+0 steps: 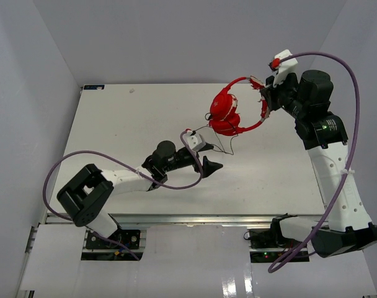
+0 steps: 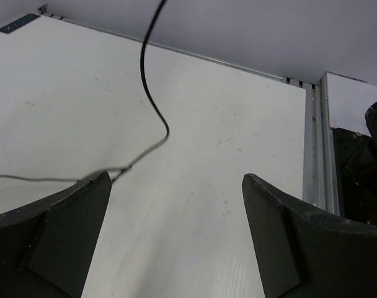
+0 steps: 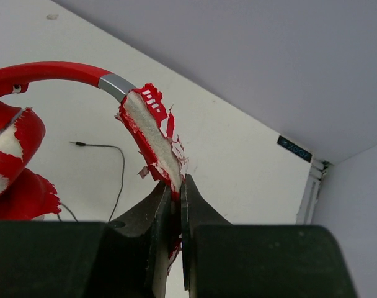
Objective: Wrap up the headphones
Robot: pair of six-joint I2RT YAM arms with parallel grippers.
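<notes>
**Headphones.** The headphones (image 1: 229, 112) are glossy bright red, with two round ear cups and a curved headband (image 3: 52, 71) that carries a short silver metal segment. The red skin on the inside of the headband is torn and flaking, so pale foam shows through. The ear cups (image 3: 15, 143) have similar white worn patches. A thin black cord (image 2: 152, 99) runs down from the cups and hangs in loose curves above the matte white tabletop (image 1: 126, 118). The unit hangs over the far right-centre of the tabletop. The cups are clear of the surface.

**Right arm.** The arm rises from its base at the near right edge, bends at the elbow and reaches towards the far side. The right gripper (image 3: 176, 198) is clamped on the frayed middle of the headband, with both black fingers pressed against the padding.

**Left arm.** The arm lies low and extended across the near-centre of the tabletop, with the wrist pointing right. The left gripper (image 2: 176, 186) is spread wide and holds nothing. The cord passes by the tip of one finger (image 2: 64, 223); contact cannot be confirmed.
</notes>
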